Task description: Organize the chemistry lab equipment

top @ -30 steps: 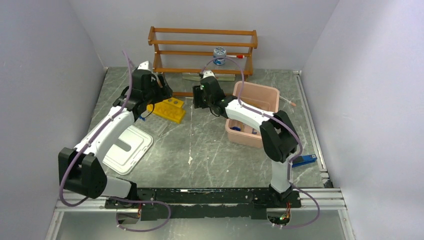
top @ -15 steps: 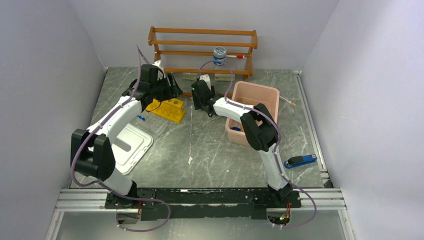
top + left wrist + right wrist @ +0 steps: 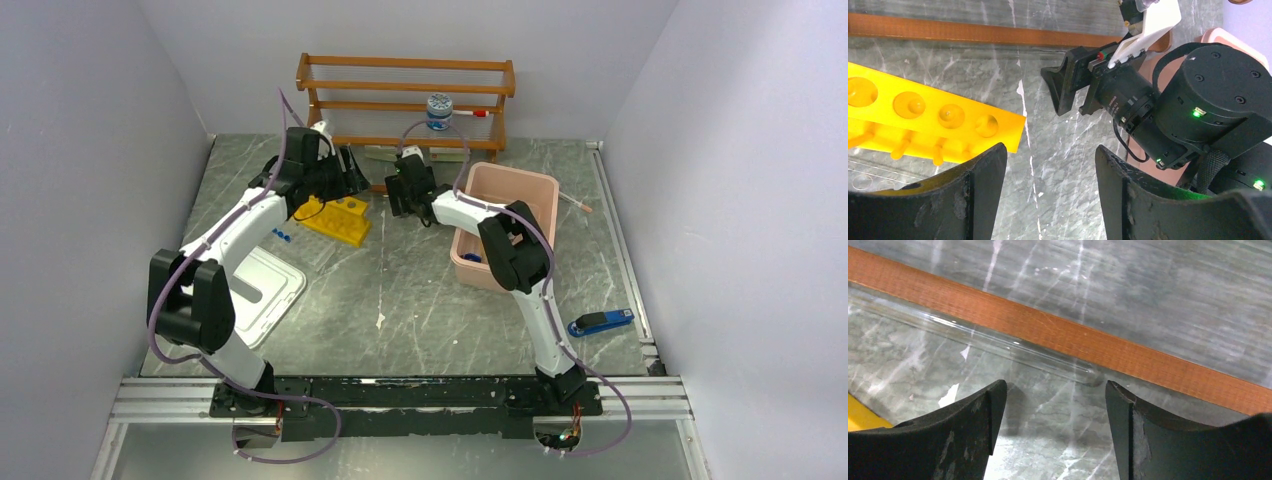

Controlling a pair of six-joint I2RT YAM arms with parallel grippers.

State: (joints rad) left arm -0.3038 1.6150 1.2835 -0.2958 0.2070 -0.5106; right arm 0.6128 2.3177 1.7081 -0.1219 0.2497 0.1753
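The yellow test-tube rack (image 3: 337,219) lies on the table left of centre; it also shows in the left wrist view (image 3: 923,120) with its row of holes. My left gripper (image 3: 345,178) is open and empty just behind the rack's right end (image 3: 1050,165). My right gripper (image 3: 397,193) is open and empty, facing the left one, low over the table (image 3: 1055,405). A long clear glass tube (image 3: 978,342) lies on the table against the wooden rail (image 3: 1088,342), just beyond the right fingertips. Small blue-capped tubes (image 3: 284,237) lie left of the rack.
A wooden shelf rack (image 3: 405,100) stands at the back with a white-lidded jar (image 3: 438,110) on it. A pink bin (image 3: 520,195) sits right of centre. A white lid (image 3: 258,290) lies front left. A blue stapler-like tool (image 3: 600,321) lies front right.
The left gripper edged right, still behind the yellow rack's right end. The right gripper moved down to just above the table. Both stayed open.
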